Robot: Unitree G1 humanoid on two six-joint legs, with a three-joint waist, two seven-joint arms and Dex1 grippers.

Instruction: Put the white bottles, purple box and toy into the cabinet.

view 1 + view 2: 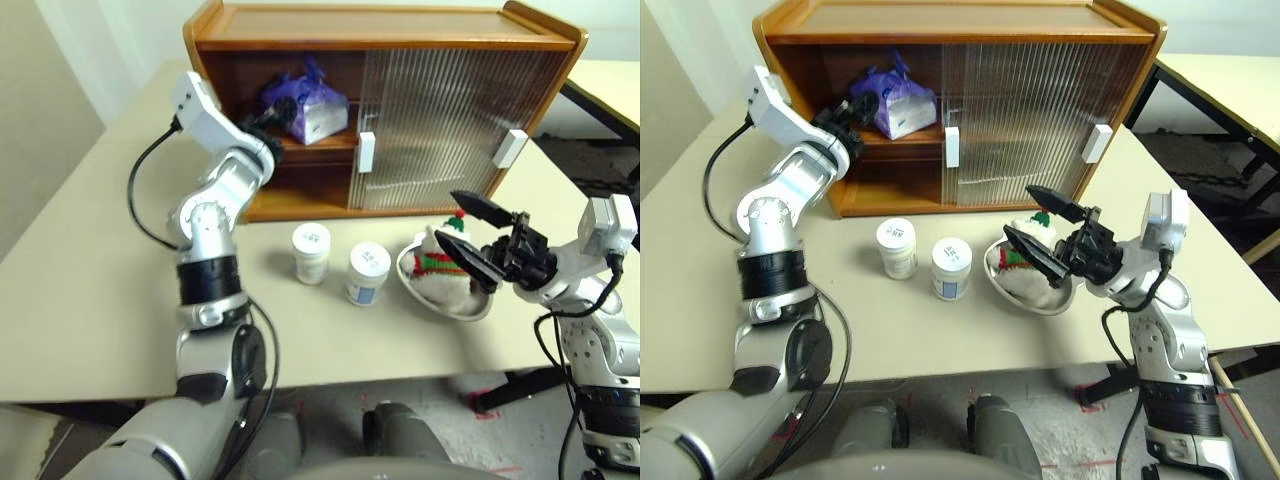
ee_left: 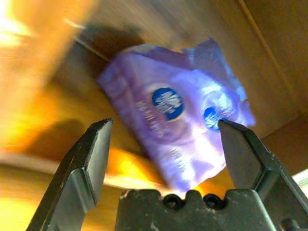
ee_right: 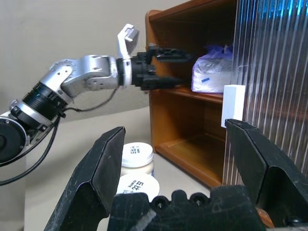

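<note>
Warm orange-brown wooden cabinet (image 1: 300, 40) with a satin sheen, ribbed translucent plastic sliding doors (image 1: 440, 125), soft crinkled glossy purple box (image 1: 312, 108), smooth white plastic bottles (image 1: 311, 252), fluffy plush toy (image 1: 440, 268), shiny steel dish (image 1: 470, 305), matt beige table (image 1: 90, 300)

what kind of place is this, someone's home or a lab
Probably a lab or test room, not a home. A small wooden cabinet sits on a plain beige table against bare walls, there are red tape marks on the concrete floor, and a second similar table stands behind.
</note>
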